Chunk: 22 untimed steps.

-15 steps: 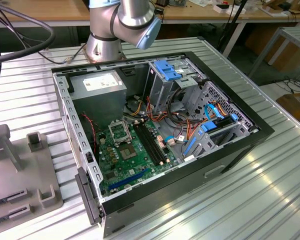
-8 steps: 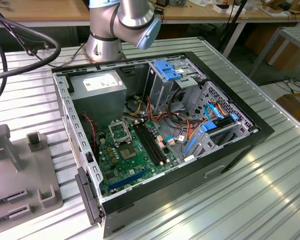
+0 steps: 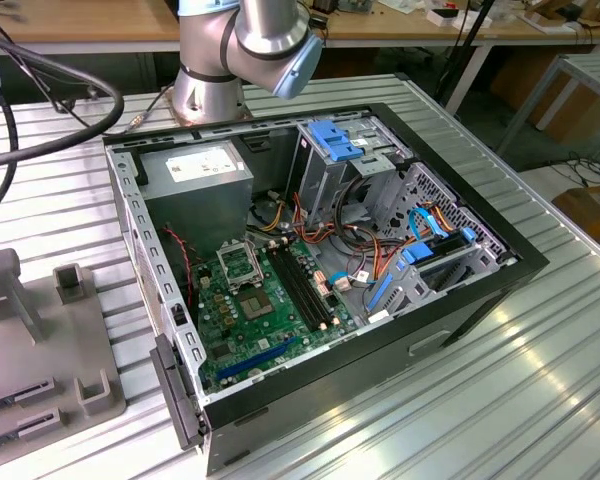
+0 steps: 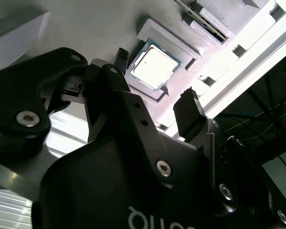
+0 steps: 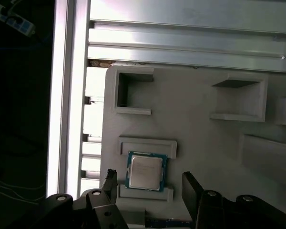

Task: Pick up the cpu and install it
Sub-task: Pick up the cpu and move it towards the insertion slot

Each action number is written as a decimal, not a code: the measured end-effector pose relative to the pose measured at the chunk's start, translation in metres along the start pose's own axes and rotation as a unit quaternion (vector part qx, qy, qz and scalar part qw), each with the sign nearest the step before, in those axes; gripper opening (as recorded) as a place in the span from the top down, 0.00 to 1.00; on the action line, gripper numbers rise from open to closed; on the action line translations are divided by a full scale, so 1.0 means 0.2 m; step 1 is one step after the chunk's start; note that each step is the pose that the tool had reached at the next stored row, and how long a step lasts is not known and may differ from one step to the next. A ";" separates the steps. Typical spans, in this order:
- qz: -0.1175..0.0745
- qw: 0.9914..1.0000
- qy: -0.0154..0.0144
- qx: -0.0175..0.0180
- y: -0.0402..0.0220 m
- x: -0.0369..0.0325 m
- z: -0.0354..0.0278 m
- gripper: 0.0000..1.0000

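- The gripper (image 5: 150, 181) hung low over a grey holder (image 5: 200, 143). Its two black fingers (image 5: 109, 177) were spread wide and had hold of nothing.
- The cpu (image 5: 145, 171) lay flat right beneath it, silver top up, in the gap between the fingertips. One finger stood off each side of the chip, apart from its edges as far as I could see.
- Two low raised ledges (image 5: 148, 145) hemmed the chip in on the sides the fingers did not face (a snug little seat).
- Farther out past the fingertips, the same holder had square open pockets (image 5: 131, 90) with upright walls.
- Beyond the holder ran the ribbed aluminium table (image 5: 181, 43).
- In the exterior view, the holder beneath the gripper sat on that table at the exterior view's left, just beside an open computer case (image 3: 460, 290).
- Inside the case lay the green motherboard (image 3: 280, 335), with its black, metal-framed socket (image 3: 242, 262) bare.
- The case walls stood up all round the board.
- A grey power supply (image 3: 200, 165), a blue-topped drive cage (image 3: 340, 140) and a tangle of coloured wires (image 3: 365, 225) crowded the space next to the socket.
- Thick black cables (image 3: 40, 110) looped across the table near the arm's silver base (image 3: 210, 85).
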<state>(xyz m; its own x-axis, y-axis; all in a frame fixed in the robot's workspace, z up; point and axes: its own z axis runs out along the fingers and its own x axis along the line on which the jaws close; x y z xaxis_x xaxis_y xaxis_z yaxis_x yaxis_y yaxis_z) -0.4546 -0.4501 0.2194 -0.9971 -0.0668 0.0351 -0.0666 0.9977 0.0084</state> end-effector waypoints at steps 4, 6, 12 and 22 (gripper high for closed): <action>0.000 1.000 0.000 0.000 0.000 -0.001 0.040 0.34; 0.000 1.000 0.000 -0.001 0.008 -0.002 0.058 0.34; 0.000 1.000 0.000 -0.001 0.027 0.031 0.099 0.34; 0.000 1.000 0.000 -0.001 0.021 0.031 0.146 0.34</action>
<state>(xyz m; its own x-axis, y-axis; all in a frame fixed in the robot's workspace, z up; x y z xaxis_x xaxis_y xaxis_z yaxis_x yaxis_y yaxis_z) -0.4620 -0.4461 0.1905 -0.9971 -0.0668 0.0350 -0.0665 0.9977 0.0099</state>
